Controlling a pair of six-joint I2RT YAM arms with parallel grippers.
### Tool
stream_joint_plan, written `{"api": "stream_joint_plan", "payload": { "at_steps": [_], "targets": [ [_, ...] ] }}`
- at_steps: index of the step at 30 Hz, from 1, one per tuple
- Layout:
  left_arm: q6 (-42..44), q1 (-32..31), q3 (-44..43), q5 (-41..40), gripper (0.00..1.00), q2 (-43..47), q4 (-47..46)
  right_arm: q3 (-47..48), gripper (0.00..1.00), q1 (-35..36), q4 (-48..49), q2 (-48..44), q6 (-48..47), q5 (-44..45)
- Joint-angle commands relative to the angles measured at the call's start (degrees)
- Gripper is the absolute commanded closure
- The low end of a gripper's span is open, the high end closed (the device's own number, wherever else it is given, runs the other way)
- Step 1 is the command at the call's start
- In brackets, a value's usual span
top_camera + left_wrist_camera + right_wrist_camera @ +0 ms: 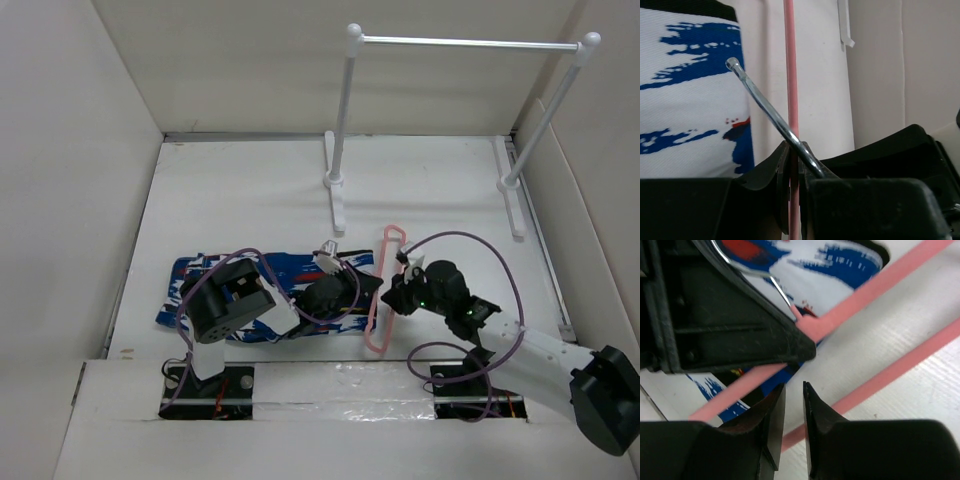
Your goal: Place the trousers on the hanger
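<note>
The trousers (235, 290) lie flat on the table at the left, blue with white splashes; they also show in the left wrist view (685, 100) and the right wrist view (840, 260). The pink hanger (370, 325) lies just right of them, long side running near to far. My left gripper (350, 290) is shut on the hanger's pink bar (791, 75) beside its metal hook (765, 112). My right gripper (397, 293) is at the hanger's other side, jaws a narrow gap apart and empty (794, 390), just above the pink bars (890, 375).
A white-posted rack with a silver rail (470, 42) stands at the back right, its feet (336, 205) on the table. White walls enclose the table on the left, back and right. Purple cables loop over both arms.
</note>
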State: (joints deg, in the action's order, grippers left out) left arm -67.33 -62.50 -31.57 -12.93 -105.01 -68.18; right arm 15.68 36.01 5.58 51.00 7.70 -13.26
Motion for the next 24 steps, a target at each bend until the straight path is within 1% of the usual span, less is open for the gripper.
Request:
{"api": "stream_joint_plan", "payload": {
  "at_steps": [1,3,6,8,10,17,18,19,21,24],
  "targets": [
    [-1.2,0.0,1.6,-2.9,1.00,0.7,-5.6,-2.3,0.71,-0.2,11.7,3.0,1.9,-2.9],
    [-0.2,0.0,2.1,-4.4,1.00,0.9,-5.9,-2.5,0.71,-0.2,13.5,5.0,2.9,-2.2],
    [0.7,0.0,1.5,-6.4,1.00,1.3,-3.3,-2.8,0.70,-0.2,17.1,8.4,4.2,-2.0],
    [1.1,0.0,0.5,-7.7,1.00,1.2,0.0,-2.8,0.68,0.3,18.9,10.6,4.9,-1.8],
    [1.7,0.0,0.2,-8.6,1.00,1.0,0.9,-2.8,0.65,0.3,20.4,11.9,5.2,-1.9],
    [2.6,0.0,-0.1,-10.4,1.00,0.1,0.7,-1.7,0.64,0.3,21.0,15.8,5.7,1.1],
    [2.8,0.0,-0.2,-10.5,1.00,-0.1,0.8,-1.7,0.62,0.3,21.2,16.6,6.1,1.6],
    [2.8,0.0,-0.2,-10.4,1.00,-0.3,0.9,-1.6,0.57,0.3,21.5,17.0,6.3,2.2],
    [3.1,0.0,-0.5,-10.3,1.00,-0.8,0.9,-1.3,0.53,0.3,21.9,18.4,6.5,2.2],
    [3.5,0.0,-0.9,-10.2,1.00,-1.2,0.9,-0.9,0.52,0.3,23.6,20.3,6.5,0.6]
  ]
}}
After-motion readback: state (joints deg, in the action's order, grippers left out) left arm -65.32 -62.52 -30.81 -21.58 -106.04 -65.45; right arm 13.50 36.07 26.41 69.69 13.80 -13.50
